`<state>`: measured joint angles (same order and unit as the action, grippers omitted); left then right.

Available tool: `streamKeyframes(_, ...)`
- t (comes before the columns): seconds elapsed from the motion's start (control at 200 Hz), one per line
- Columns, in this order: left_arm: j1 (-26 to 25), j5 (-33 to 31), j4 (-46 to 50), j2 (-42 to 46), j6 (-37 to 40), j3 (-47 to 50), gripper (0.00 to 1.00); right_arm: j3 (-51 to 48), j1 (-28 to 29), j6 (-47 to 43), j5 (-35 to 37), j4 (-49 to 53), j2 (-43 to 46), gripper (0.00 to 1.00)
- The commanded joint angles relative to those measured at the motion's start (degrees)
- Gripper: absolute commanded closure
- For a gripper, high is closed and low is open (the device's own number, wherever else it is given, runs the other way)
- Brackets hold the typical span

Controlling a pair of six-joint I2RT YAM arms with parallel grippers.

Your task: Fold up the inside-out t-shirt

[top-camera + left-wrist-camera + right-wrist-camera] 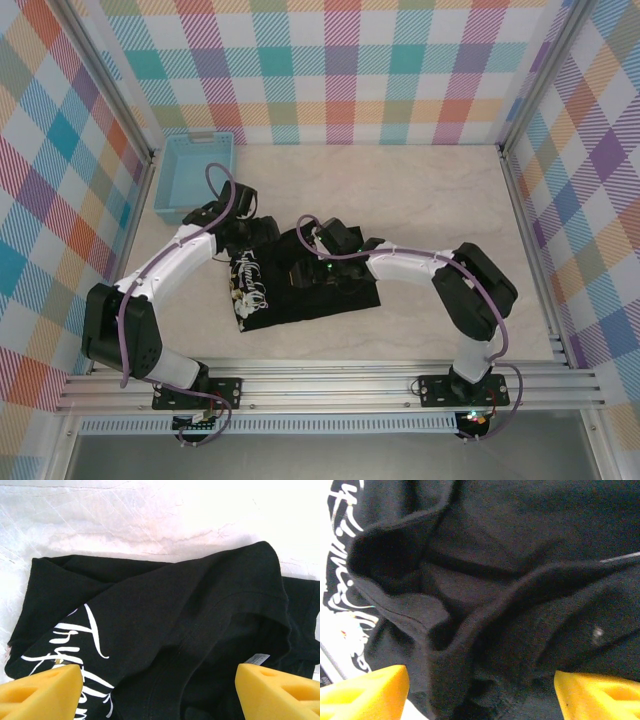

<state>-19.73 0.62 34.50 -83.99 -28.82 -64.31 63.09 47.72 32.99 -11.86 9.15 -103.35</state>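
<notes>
The black inside-out t-shirt (325, 290) lies crumpled in a rough rectangle on the table's middle, its white script print (248, 290) along the left edge. My left gripper (260, 233) hovers at the shirt's upper left corner. In the left wrist view it (160, 692) stands open, with yellow fingertips (45, 690) far apart over a seam fold and the lettering (80, 645). My right gripper (312, 262) is low over the shirt's upper middle. It (480, 695) is open above bunched folds (470, 625), with nothing pinched between the pads (600, 695).
A light blue basket (200, 137) sits at the back left, close behind the left arm. Checked walls and metal rails enclose the pale table (430, 190). Bare tabletop lies right of and behind the shirt.
</notes>
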Motion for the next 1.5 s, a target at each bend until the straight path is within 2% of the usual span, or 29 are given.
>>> streamKeyframes(0.0, 0.65, 0.34, -0.4, 1.68, 1.43, 0.86, 0.2, 0.16, 0.18, -1.37, 0.25, 1.35, -0.86, 0.24)
streamKeyframes(0.095, 0.65, 0.43, -0.19, 1.32, 1.69, 0.67, 0.2, 0.79, 0.17, -0.37, -2.21, -0.81, -2.3, 0.28)
streamKeyframes(0.3, 0.65, -0.32, 0.23, 1.49, 2.13, 1.21, 0.2, 0.72, 0.1, -0.55, -2.93, -1.73, -1.84, 0.63)
streamKeyframes(0.48, 0.65, 0.07, -0.12, 1.79, 2.1, 1.9, 0.2, -1.47, 0.08, -0.58, -1.38, 1.2, 2.92, 0.93)
streamKeyframes(0.545, 0.66, 0.32, -0.31, 1.91, 2.11, 2.12, 0.2, -2.66, -0.08, -0.65, -0.82, 3.19, 5.3, 1.0)
streamKeyframes(0.845, 0.62, 2.16, -0.39, 3.41, 2.66, 3.09, 0.2, -7.49, -2.43, 0.09, -0.82, 13.76, 18.18, 1.0)
streamKeyframes(1.005, 0.65, 4.47, -0.19, 2.96, 3.5, 3.62, 0.2, -8.42, -5.26, -0.95, 0.34, 19.48, 22.06, 1.0)
streamKeyframes(1.495, 0.57, 10.8, 1.5, 3.78, 7.38, 5.87, 0.21, -0.07, -13.51, -11.83, 2.07, 32.83, 17.16, 0.97)
